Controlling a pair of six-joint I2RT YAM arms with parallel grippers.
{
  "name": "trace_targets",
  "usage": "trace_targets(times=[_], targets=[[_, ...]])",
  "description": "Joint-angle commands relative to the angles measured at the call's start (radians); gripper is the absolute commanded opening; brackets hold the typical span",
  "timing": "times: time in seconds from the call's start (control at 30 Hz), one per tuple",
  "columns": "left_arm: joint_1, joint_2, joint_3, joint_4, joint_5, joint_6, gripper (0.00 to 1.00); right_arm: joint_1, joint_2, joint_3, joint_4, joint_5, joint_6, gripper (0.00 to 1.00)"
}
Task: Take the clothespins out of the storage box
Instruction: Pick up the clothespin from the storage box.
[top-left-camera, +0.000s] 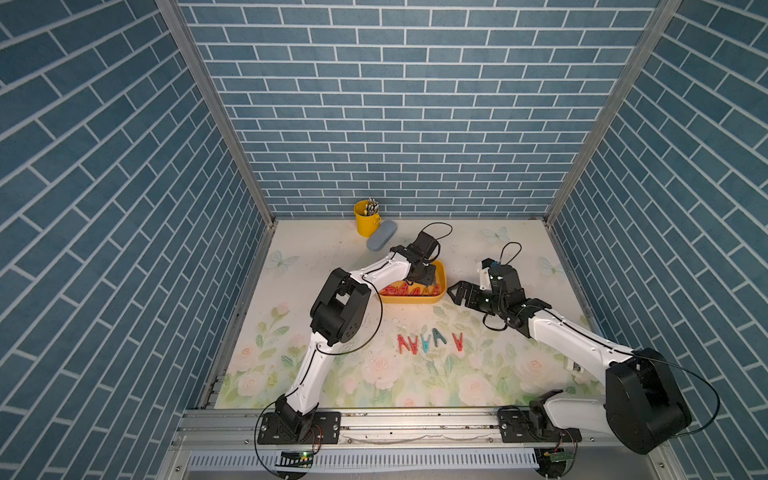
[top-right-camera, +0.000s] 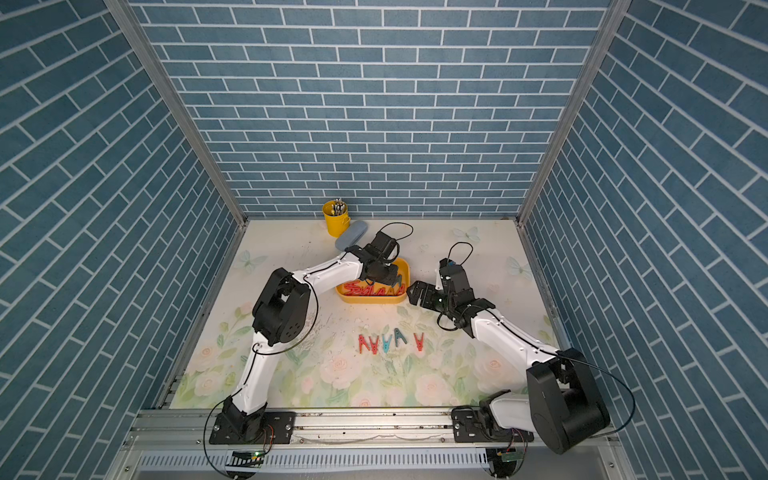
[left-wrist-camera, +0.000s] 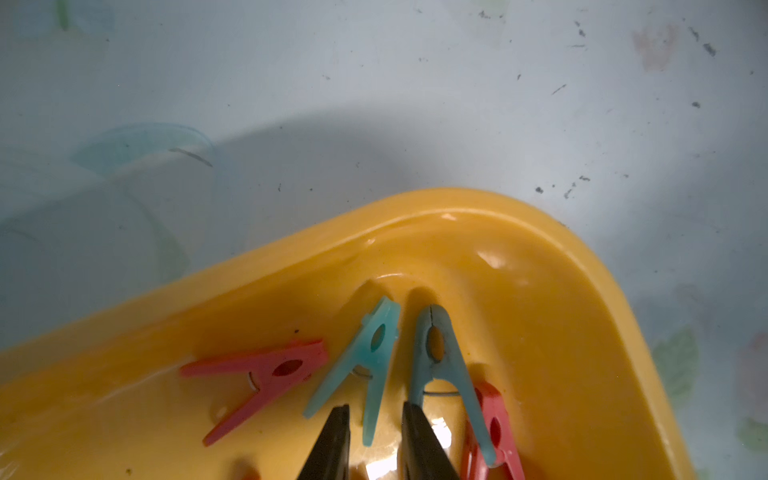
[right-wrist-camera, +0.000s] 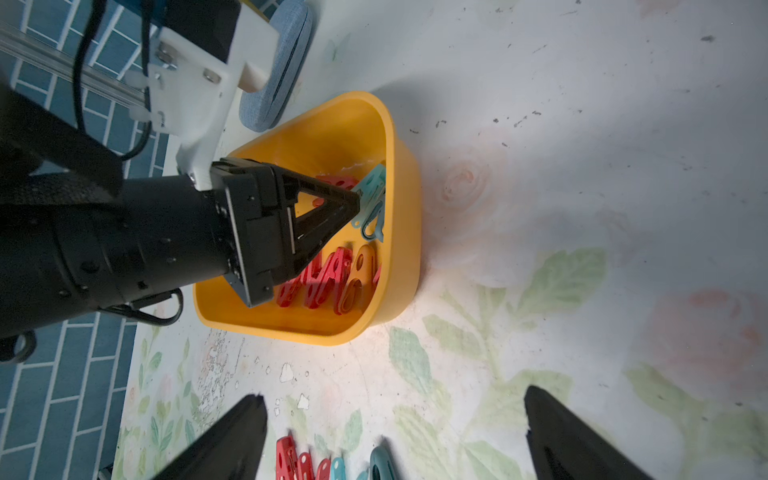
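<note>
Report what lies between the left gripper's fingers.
One leg of the light teal pin, inside the box. The left wrist view shows the fingers of the left gripper straddling it.

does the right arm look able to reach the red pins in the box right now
Probably not cleanly: the left gripper is down in the box, right over the red pins. The right gripper sits open beside it.

Yellow pen cup (top-left-camera: 367, 222) at the blue brick back wall (top-left-camera: 415, 124), grey-blue oval case (top-left-camera: 381, 241) just beside it, on floral tabletop (top-left-camera: 415, 386).

left claw (left-wrist-camera: 376, 409) barely parted, right claw (right-wrist-camera: 395, 395) spread
</note>
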Motion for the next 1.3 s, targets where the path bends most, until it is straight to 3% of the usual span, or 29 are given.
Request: trace_targets(times=[0.0, 0.33, 0.43, 0.63, 0.8, 1.03, 1.27], targets=[[-0.002, 0.036, 0.005, -0.025, -0.025, 0.015, 0.28, 0.005, 0.012, 0.029, 0.014, -0.003, 0.008, 0.99], [-0.004, 0.071, 0.013, -0.041, -0.045, 0.022, 0.26, 0.006, 0.015, 0.031, 0.013, -0.003, 0.007, 0.99], [-0.01, 0.069, 0.013, -0.048, -0.068, 0.024, 0.15, 0.005, 0.016, 0.032, 0.012, -0.005, 0.006, 0.99], [-0.015, 0.0, 0.017, -0.056, -0.079, 0.01, 0.07, 0.005, 0.011, 0.032, 0.018, -0.009, 0.006, 0.99], [-0.015, -0.092, -0.001, -0.073, -0.089, -0.022, 0.07, 0.005, 0.007, 0.034, 0.035, -0.03, 0.005, 0.99], [-0.016, -0.261, -0.136, -0.069, -0.089, -0.098, 0.07, 0.016, 0.007, 0.04, 0.057, -0.066, -0.016, 0.99], [-0.015, -0.477, -0.381, -0.029, -0.073, -0.212, 0.08, 0.061, 0.028, 0.053, 0.087, -0.092, -0.023, 0.99]])
